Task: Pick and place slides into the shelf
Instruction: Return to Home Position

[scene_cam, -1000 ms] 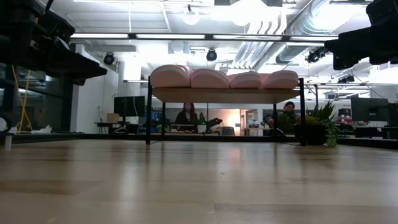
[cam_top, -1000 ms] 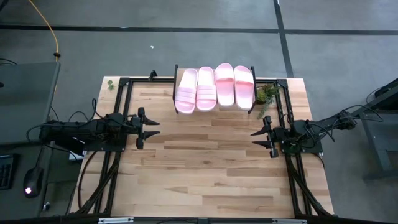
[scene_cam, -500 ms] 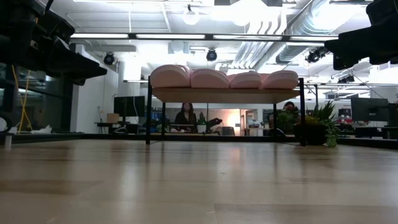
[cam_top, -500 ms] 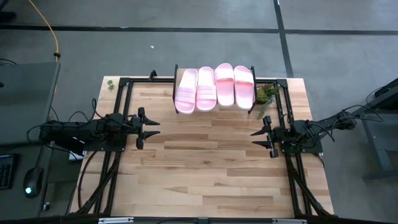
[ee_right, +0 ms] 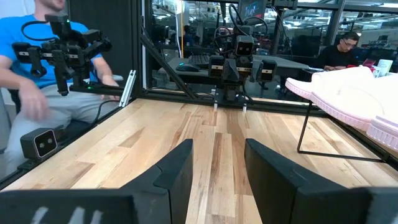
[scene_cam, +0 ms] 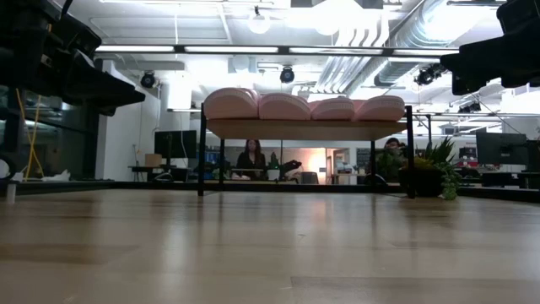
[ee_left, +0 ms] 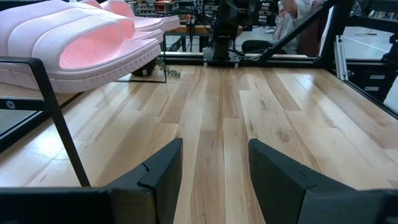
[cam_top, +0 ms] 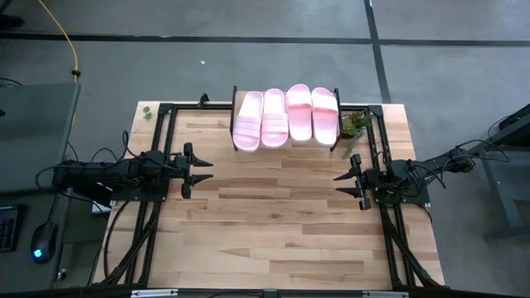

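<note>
Slides [cam_top: 274, 119] are where I want them: all four lie side by side on top of the shelf [scene_cam: 304, 129], each one touching its neighbour. From above, the left pair sits a little further toward the middle of the surface [cam_top: 273, 232] than the right pair. From table height they show as a row of four rounded humps along the plank. The shelf stands at the far edge of the surface, with a small green plant [cam_top: 356, 124] just beside its right end.

My left end effector [cam_top: 203, 170] hangs over the left side of the surface, pointing across it. Its fingers [ee_left: 158, 171] are partly open with nothing between them. The right end effector [cam_top: 339, 184] faces it from the right side, also partly open and empty. Neither touches the shelf.
</note>
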